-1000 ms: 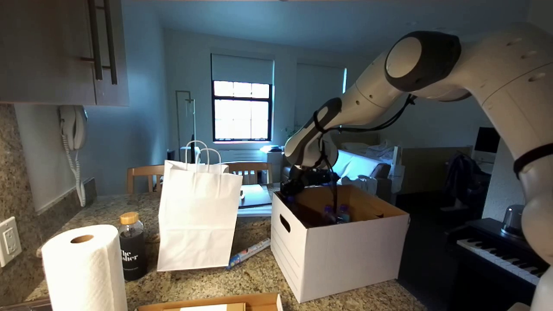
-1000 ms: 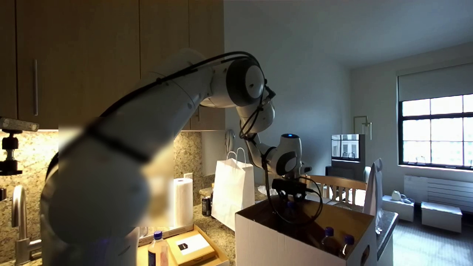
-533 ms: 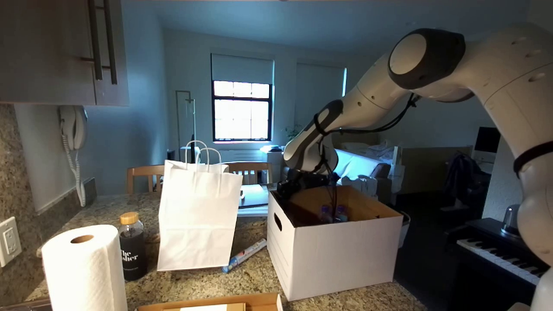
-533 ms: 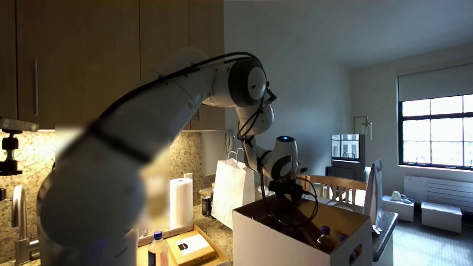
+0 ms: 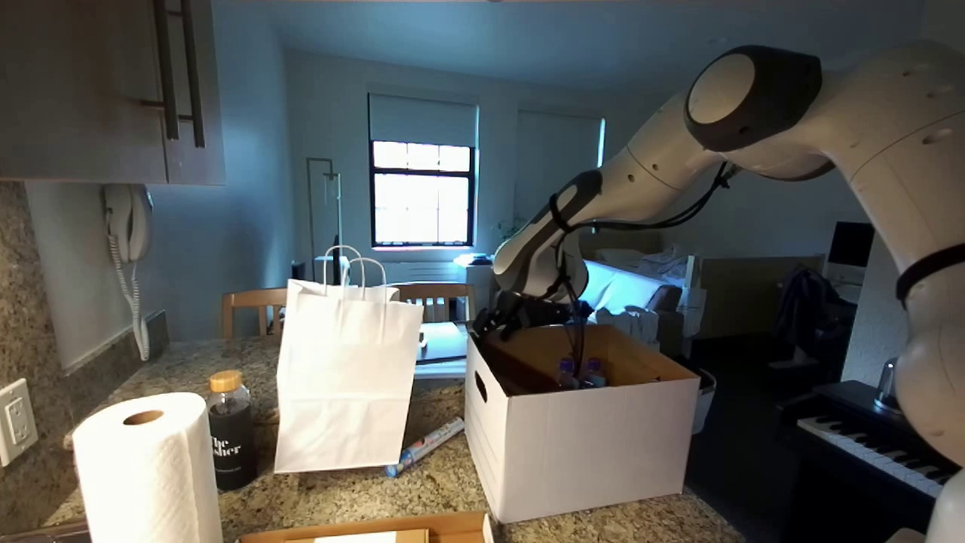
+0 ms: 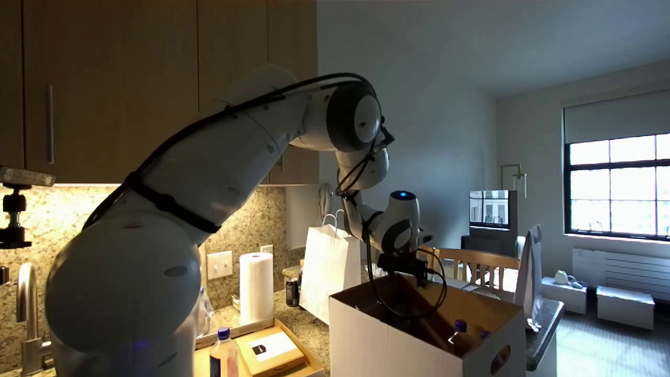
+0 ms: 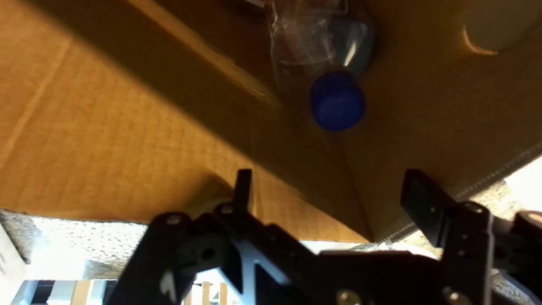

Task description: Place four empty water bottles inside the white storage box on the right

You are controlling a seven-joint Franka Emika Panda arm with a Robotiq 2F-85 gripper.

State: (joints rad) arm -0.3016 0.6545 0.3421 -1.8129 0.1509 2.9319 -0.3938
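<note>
The white storage box (image 5: pixel 595 452) stands at the counter's right edge in an exterior view. Over its far corner, my gripper (image 7: pixel 328 182) is open, with nothing between its fingertips. Below it, in the wrist view, a clear bottle with a blue cap (image 7: pixel 337 101) lies inside the box, apart from the fingers. Two more capped bottles, a nearer one (image 6: pixel 459 335) and one mostly hidden by the wall (image 6: pixel 484 334), are in the box. Another water bottle (image 6: pixel 225 353) stands upright by the shallow cardboard tray (image 6: pixel 316 370), outside the box.
A tall white paper bag (image 5: pixel 347 377) and a printed tube (image 5: pixel 428 446) are beside the box. The paper towel roll (image 5: pixel 147 471) and a dark bottle with a wooden lid (image 5: pixel 230 437) are farther left. A black can (image 6: pixel 292 293) sits near the bag.
The gripper has opened and let go of a blue-capped bottle, which now lies lower in the box. In both exterior views, gripper and box have shifted slightly to the left.
</note>
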